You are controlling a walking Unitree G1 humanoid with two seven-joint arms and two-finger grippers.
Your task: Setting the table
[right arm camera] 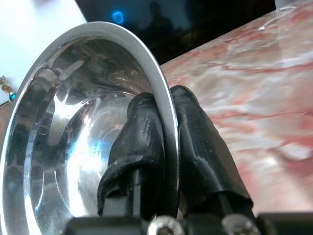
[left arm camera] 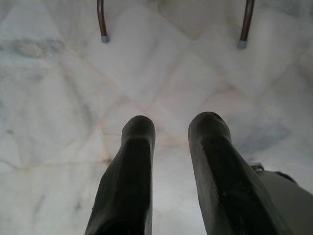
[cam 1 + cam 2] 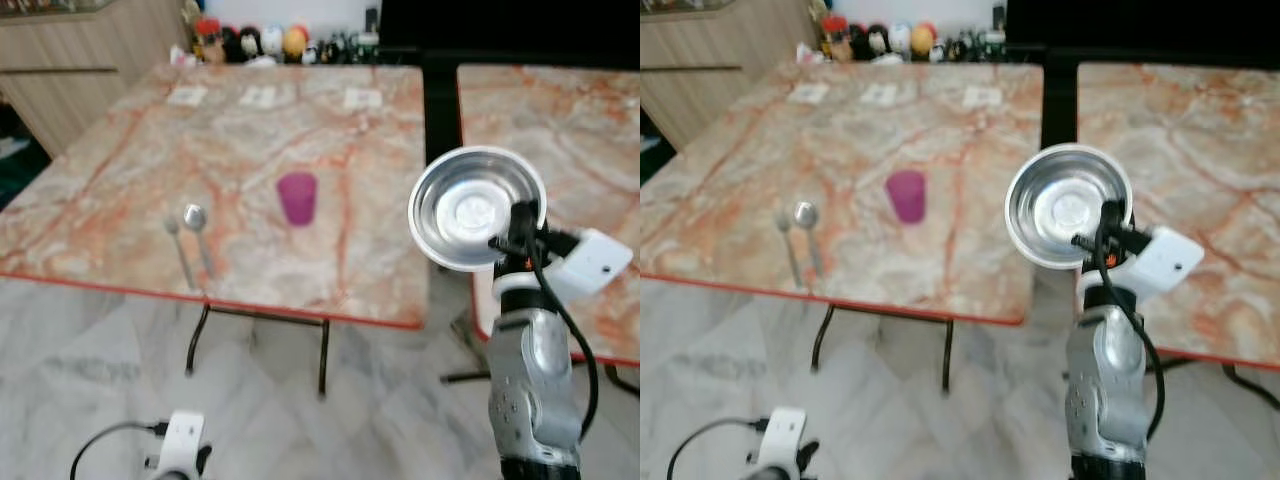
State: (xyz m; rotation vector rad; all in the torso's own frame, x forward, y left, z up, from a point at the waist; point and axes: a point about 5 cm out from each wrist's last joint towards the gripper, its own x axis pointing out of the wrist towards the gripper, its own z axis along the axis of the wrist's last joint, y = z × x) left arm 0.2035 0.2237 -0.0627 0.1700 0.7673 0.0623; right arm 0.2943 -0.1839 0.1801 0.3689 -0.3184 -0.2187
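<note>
Marble-patterned table point(image 3: 120, 200) fills the scene ahead of you, its red-trimmed near edge running across at mid-frame, with a second matching table point(image 3: 590, 130) at 3 o'clock and a dark gap between the two. Your right gripper point(image 1: 164, 147) is clenched on the rim of a steel bowl point(image 3: 475, 208), one finger inside and one outside. The bowl is held off the near corner of the first table, over the gap, tipped up so its open mouth faces back toward you; nothing lies in it. On the table, a purple cup point(image 3: 297, 198) stands upright near centre, contents not discernible. At its 9 o'clock, well apart, a spoon point(image 3: 197, 235) and a second utensil point(image 3: 178, 250) lie side by side, long axes running from 12 to 6 o'clock, heads at 12. Bare tabletop lies between cup and near edge. Three paper napkins point(image 3: 265, 96) sit along the far side. Your left gripper point(image 2: 171, 161) hangs low over pale floor tiles point(image 2: 49, 98), fingers parted, grasping nothing.
</note>
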